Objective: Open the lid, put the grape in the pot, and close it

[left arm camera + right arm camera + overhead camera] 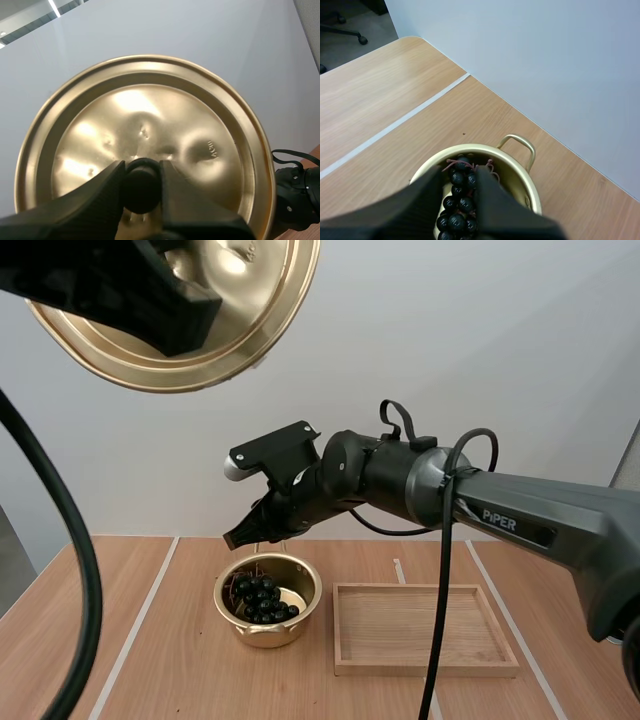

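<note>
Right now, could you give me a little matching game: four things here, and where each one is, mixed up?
Things:
1 lid
2 grapes
3 wooden tray
4 right gripper

Places:
A inside the pot
B flat on the table, beside the pot
C held up in the air by the left gripper
D hovering over the pot, fingers open

Pairs: 1-C, 2-A, 3-B, 4-D.

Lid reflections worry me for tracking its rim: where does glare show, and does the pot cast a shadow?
Left wrist view: white glare patches across the lid near the left end effector. High view: one highlight near the lid's centre; the pot casts only a faint shadow.
</note>
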You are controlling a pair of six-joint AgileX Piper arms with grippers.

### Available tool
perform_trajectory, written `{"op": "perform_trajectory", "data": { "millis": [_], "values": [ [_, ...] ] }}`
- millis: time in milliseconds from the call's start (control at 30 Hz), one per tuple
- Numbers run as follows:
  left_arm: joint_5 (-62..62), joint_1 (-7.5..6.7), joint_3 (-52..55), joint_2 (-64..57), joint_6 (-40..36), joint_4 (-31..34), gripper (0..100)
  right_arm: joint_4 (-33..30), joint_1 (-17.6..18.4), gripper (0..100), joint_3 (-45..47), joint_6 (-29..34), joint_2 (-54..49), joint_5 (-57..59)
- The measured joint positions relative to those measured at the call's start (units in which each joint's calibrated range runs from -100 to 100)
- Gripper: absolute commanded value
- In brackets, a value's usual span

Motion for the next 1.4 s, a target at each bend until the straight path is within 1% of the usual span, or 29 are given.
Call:
{"op": "perform_trajectory", "data": {
  "millis": [167,200,233,267,300,333,367,467,600,633,667,700,767,833,867,900,933,967,1000,1033,1067,1133,1267,1400],
  "values": [
    [0.0,0.00,0.0,0.0,0.0,0.1,0,0.0,0.0,0,0.0,0.1,-0.5,3.6],
    [0.0,0.00,0.0,0.0,0.0,0.4,0,-0.1,0.0,0,0.0,0.1,-1.1,6.5],
    [0.0,0.00,0.0,0.0,0.0,0.3,0,-0.1,0.0,0,0.0,0.1,-1.3,6.9],
    [0.0,0.00,0.0,0.0,-0.2,1.1,0,-0.2,-0.1,0,0.0,0.1,-2.8,11.3],
    [0.0,0.00,0.0,0.0,-0.3,1.1,0,-0.2,-0.1,0,0.0,0.1,-3.0,11.8],
    [0.0,0.00,0.0,0.0,-0.9,1.7,0,-0.2,-0.6,0,0.0,0.2,-5.0,15.6],
    [-0.4,0.00,0.0,0.0,-1.7,2.4,0,-0.2,-0.6,0,0.0,0.3,-5.6,16.7],
    [-4.0,0.00,0.0,0.0,-4.0,5.7,0,-0.3,-2.9,0,0.9,1.0,-11.8,23.4],
    [-6.6,0.00,0.0,0.1,-4.5,7.1,0,-0.4,-5.6,0,3.8,1.4,-21.0,29.2],
    [-6.6,0.00,0.0,0.3,-4.5,7.2,0,-0.4,-5.8,0,3.9,1.4,-21.4,29.6],
    [-7.4,0.00,0.0,1.1,-4.6,7.3,0,-0.6,-6.7,0,6.1,1.4,-26.2,31.6],
    [-7.4,0.00,0.0,1.3,-4.6,7.3,0,-0.8,-7.0,0,6.7,1.4,-27.2,32.1],
    [-7.5,0.00,0.0,3.2,-4.6,7.4,0,-2.5,-7.5,0,9.8,2.9,-34.8,36.7],
    [-7.0,0.00,0.0,6.1,-4.6,7.5,0,-3.5,-7.6,0,10.8,3.8,-38.3,38.8],
    [-6.6,0.00,0.0,8.2,-4.6,7.6,0,-5.4,-7.6,0,11.5,5.1,-42.4,40.9],
    [-6.4,0.00,0.0,8.2,-4.6,7.6,0,-5.6,-7.6,0,11.7,5.3,-43.6,41.2],
    [-5.6,0.00,0.0,10.8,-4.6,7.6,0,-7.8,-7.8,0,12.2,6.8,-48.5,43.8],
    [-5.3,0.00,0.0,11.6,-4.6,7.6,0,-8.0,-7.8,0,12.2,6.8,-49.4,43.9],
    [-5.2,0.00,0.1,13.9,-4.6,7.6,0,-9.2,-8.5,0,12.2,7.4,-53.2,46.1],
    [-5.2,0.00,0.1,14.5,-4.6,7.6,0,-9.7,-8.7,0,12.2,7.4,-54.1,46.8],
    [-5.0,0.00,0.7,16.9,-4.6,7.6,0,-10.5,-10.2,0,12.4,7.8,-58.0,49.4],
    [-5.0,0.00,2.2,20.0,-4.6,7.6,0,-10.6,-12.2,0,12.4,8.0,-62.4,52.5],
    [-4.8,0.00,5.7,24.4,-4.1,7.1,0,-10.6,-14.7,0,12.4,8.1,-68.1,54.2],
    [-4.6,0.00,10.3,28.3,-2.0,5.4,0,-10.3,-15.3,0,12.4,8.1,-71.3,54.8]
  ]
}}
